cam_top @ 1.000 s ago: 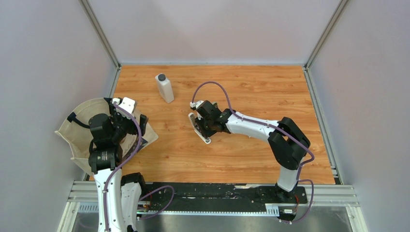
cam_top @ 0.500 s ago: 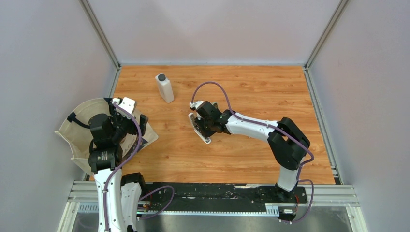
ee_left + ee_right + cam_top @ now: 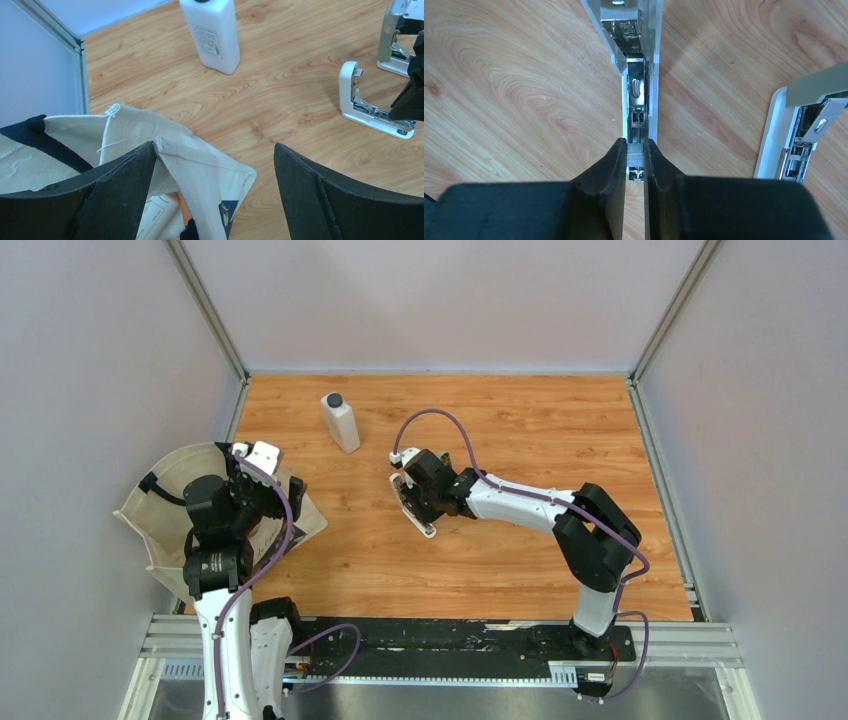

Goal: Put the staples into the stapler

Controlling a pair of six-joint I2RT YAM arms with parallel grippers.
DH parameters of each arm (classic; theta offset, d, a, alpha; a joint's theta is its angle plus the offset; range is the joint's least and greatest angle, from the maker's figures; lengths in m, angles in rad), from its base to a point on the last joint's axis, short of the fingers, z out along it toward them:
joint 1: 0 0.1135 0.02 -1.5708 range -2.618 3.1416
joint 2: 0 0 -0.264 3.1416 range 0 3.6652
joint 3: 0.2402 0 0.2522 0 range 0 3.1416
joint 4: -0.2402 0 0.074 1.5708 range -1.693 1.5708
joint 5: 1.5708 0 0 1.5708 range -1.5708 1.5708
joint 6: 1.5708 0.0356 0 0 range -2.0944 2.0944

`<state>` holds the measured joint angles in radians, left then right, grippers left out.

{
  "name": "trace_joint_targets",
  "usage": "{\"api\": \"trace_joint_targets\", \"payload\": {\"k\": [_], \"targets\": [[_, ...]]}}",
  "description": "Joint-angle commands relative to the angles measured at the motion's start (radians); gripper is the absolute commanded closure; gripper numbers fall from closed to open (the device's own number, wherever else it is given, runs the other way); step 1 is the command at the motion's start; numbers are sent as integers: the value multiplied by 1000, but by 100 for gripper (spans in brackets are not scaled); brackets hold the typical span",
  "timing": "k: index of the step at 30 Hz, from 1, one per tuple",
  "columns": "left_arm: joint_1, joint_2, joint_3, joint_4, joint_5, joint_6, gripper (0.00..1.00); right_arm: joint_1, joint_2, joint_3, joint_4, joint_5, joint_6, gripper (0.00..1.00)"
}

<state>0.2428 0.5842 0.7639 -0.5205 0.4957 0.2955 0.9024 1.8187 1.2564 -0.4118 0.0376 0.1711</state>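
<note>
Right pincer (image 3: 635, 148): closed tight on a short silvery metal strip of staples (image 3: 635, 154). We see it clamped between the two black fingertips.
Strip position: directly over the steel loading channel of the open white-and-steel stapler (image 3: 638, 75), towards the channel's near end. We can't tell if it touches the rail.
Just changed: over the last second the right arm crept slightly leftward in the top view. The grip is the same and nothing else has moved.
Meaning: we read this as fine alignment, not insertion. The staples aren't seated yet, so the key step is in hand but not done.
Next: lower the strip into the channel, release it, then shut the stapler.
Risk: the strip could skew or snap against the channel wall.
Neighbour: a second open stapler with a white base (image 3: 774, 140) lies just beside it on the wood-grain bench (image 3: 520, 430), with no pincer on it.
Left pincer (image 3: 214, 150): wide open and holding nothing, parked above the cream canvas tote bag (image 3: 200, 167) at the bench's left edge.
Also: a white plastic bottle with a dark cap (image 3: 341, 423) stands well apart, far-left.
</note>
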Motion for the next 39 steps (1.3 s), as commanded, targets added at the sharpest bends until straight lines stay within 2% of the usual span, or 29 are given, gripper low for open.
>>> {"api": "trace_joint_targets", "payload": {"k": [1, 39], "targets": [[10, 6, -21, -56, 0, -1, 4, 6, 11, -5, 45, 2, -19, 83], [10, 6, -26, -55, 1, 2, 4, -46, -45, -38, 90, -110, -67, 84]]}}
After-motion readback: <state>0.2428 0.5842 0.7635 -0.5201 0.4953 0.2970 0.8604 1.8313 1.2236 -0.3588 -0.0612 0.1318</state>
